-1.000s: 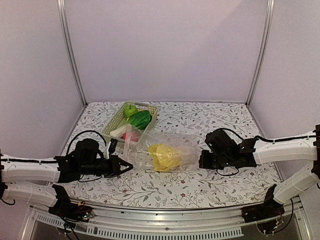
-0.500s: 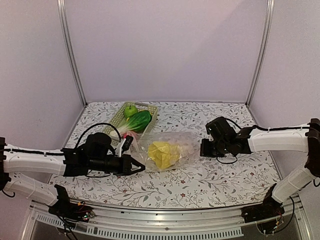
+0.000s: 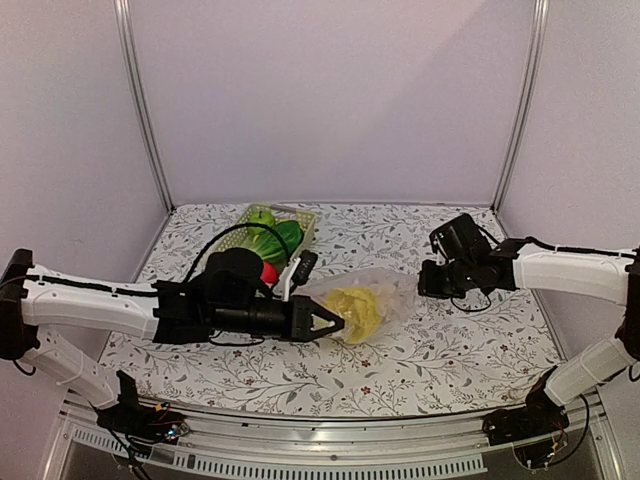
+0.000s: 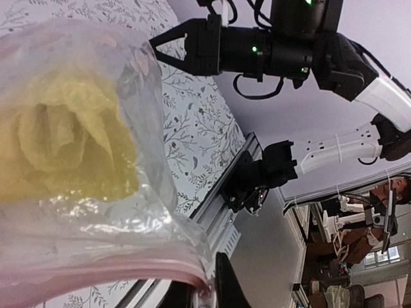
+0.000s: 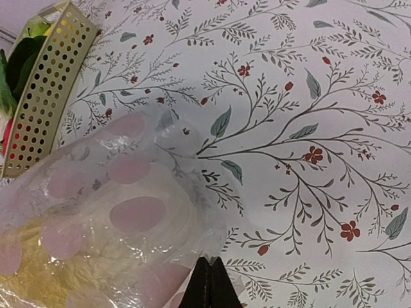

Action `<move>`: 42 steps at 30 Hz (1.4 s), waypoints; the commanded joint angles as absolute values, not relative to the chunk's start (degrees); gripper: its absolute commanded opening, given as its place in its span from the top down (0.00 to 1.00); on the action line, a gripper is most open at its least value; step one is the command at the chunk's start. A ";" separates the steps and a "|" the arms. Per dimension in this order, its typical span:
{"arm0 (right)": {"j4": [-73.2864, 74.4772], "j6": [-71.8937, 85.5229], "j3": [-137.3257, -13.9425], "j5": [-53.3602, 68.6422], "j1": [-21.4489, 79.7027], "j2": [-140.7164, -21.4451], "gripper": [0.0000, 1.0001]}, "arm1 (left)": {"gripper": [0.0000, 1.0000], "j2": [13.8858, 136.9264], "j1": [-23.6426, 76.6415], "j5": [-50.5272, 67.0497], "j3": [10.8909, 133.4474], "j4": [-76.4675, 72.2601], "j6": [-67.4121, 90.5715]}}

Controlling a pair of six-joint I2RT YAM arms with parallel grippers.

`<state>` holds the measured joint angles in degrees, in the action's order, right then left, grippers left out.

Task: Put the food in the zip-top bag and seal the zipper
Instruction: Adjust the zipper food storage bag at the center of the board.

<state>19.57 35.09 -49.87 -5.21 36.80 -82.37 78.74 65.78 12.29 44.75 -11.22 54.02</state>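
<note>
The clear zip-top bag [image 3: 375, 297] lies bunched at mid-table with the yellow-white cabbage [image 3: 354, 306] inside. My left gripper [image 3: 325, 323] is shut on the bag's near-left corner. The left wrist view shows the gripper [image 4: 204, 292] pinching the end of the pink zipper strip [image 4: 96, 273], with the cabbage [image 4: 58, 147] above it. My right gripper [image 3: 427, 281] is shut on the bag's right edge, and its closed tips [image 5: 207, 277] pinch the clear film [image 5: 128, 212]. The green apple [image 3: 262, 217], dark green vegetable [image 3: 280, 238] and red fruit [image 3: 268, 272] are in the basket. No slider tab shows.
The pale green lattice basket [image 3: 300, 213] stands at the back left, and its wall shows in the right wrist view [image 5: 45, 83]. My left arm [image 3: 120, 305] stretches across the near left of the table. The table's front rail [image 4: 225, 205] is well in front of the bag.
My left gripper has moved right along the bag, bunching it toward the right. My right gripper has drawn back and to the right with the bag's edge.
</note>
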 commanded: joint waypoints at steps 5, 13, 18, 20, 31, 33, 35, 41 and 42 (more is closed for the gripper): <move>29.77 30.65 -57.86 -3.53 36.71 -70.22 1.00 | 1.00 72.82 63.29 8.84 52.14 -5.53 50.95; 30.94 30.57 -58.45 -5.29 36.79 -71.68 1.00 | 1.00 74.78 62.97 9.54 52.24 -5.95 53.15; 30.82 30.76 -58.53 -4.13 36.72 -71.95 0.45 | 1.00 76.79 62.67 9.46 50.89 -10.08 57.52; 31.22 30.68 -58.22 -4.42 36.74 -69.82 0.31 | 1.00 77.00 62.46 8.83 51.00 -10.72 58.23; 29.67 37.12 -47.29 4.01 40.03 -51.53 0.09 | 1.00 76.38 61.72 6.35 50.99 -13.28 60.23; 27.61 40.36 -45.24 3.90 42.57 -49.34 0.09 | 1.00 76.44 61.70 6.56 50.83 -13.40 60.44; 24.97 42.54 -43.44 3.65 45.28 -48.06 0.10 | 1.00 76.46 61.64 6.66 50.65 -13.49 60.68; 20.09 42.67 -43.00 0.32 53.11 -50.61 0.10 | 1.00 76.79 61.66 7.28 50.43 -13.97 60.95; 20.31 42.21 -43.89 -2.03 54.40 -51.57 0.10 | 1.00 76.78 61.62 7.56 50.52 -14.01 60.79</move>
<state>24.32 41.34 -42.63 1.96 50.78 -48.82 76.75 62.43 7.05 51.11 -12.36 60.90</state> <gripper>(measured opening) 0.902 0.050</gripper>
